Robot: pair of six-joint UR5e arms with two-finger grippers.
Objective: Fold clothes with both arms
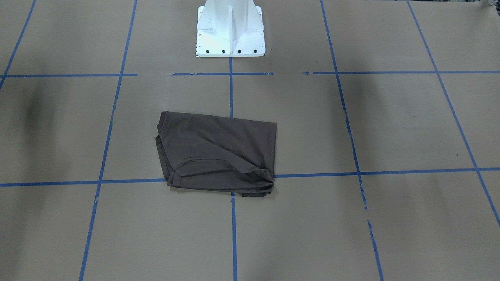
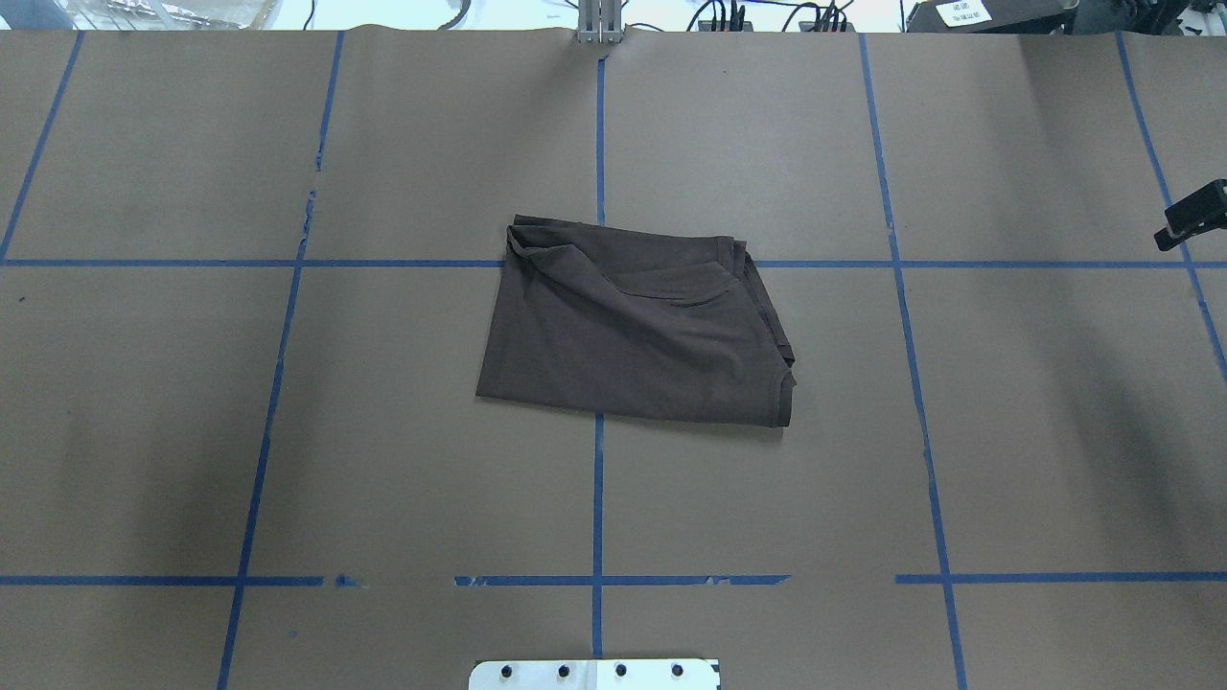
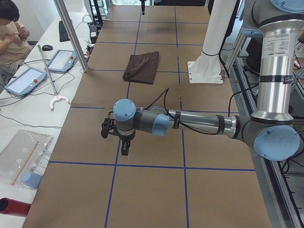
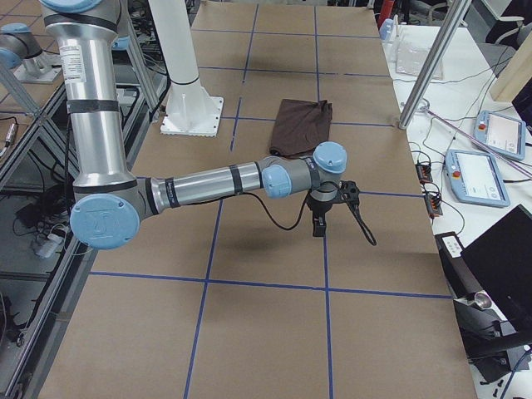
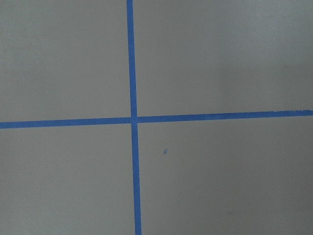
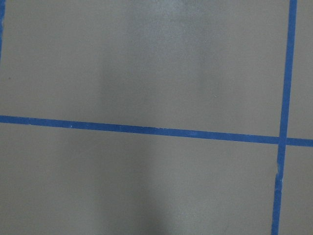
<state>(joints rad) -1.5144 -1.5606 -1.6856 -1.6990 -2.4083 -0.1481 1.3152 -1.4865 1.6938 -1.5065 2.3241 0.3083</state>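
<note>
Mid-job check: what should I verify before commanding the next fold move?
1. T-shirt lies on the table, held by neither arm: ok.
2. The left end effector is apart from the T-shirt: ok.
3. The right end effector is apart from the T-shirt: ok.
4. Whether both end effectors are open for a grasp: cannot tell.
5. Fold tidy: not ok, the far corner on the robot's left is bunched.

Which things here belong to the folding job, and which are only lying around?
For the job: dark brown T-shirt, lying folded; left gripper and right gripper, both apart from it.
Just lying about: white pedestal base; blue tape lines; control tablets and keyboard on the side bench.
</note>
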